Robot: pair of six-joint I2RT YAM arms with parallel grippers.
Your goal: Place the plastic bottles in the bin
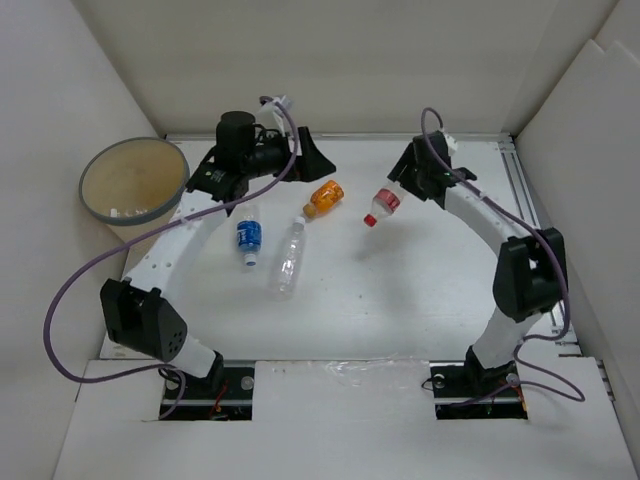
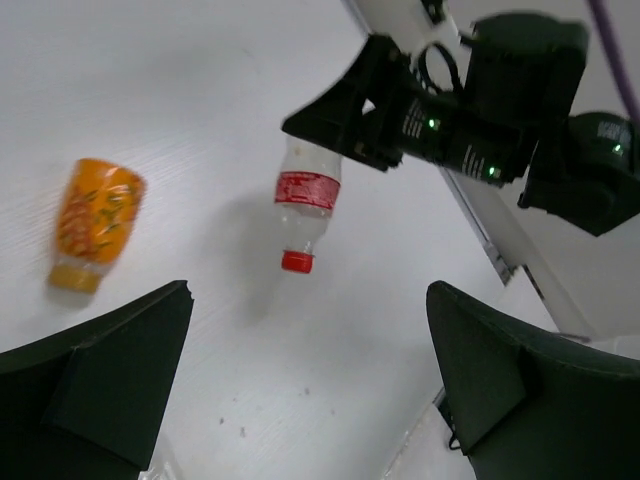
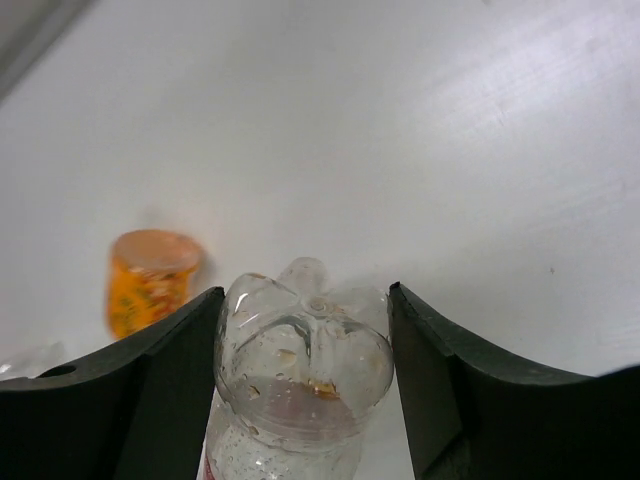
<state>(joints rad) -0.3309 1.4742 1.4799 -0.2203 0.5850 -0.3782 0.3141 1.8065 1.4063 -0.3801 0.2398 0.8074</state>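
My right gripper [image 1: 400,188] is shut on a clear bottle with a red label and red cap [image 1: 382,206]. The bottle hangs cap-down above the table, its base [image 3: 305,355] wedged between the two fingers. An orange bottle [image 1: 324,197] lies just to its left. A blue-labelled bottle [image 1: 248,236] and a clear bottle [image 1: 290,258] lie nearer the left arm. My left gripper [image 1: 308,160] stands open and holds nothing, behind the orange bottle [image 2: 95,222]. The round bin [image 1: 133,180] sits at the far left, off the table's corner.
White walls close in the table at the back and on both sides. A metal rail [image 1: 522,190] runs along the right edge. The left arm's purple cable [image 1: 80,290] loops out past the left edge.
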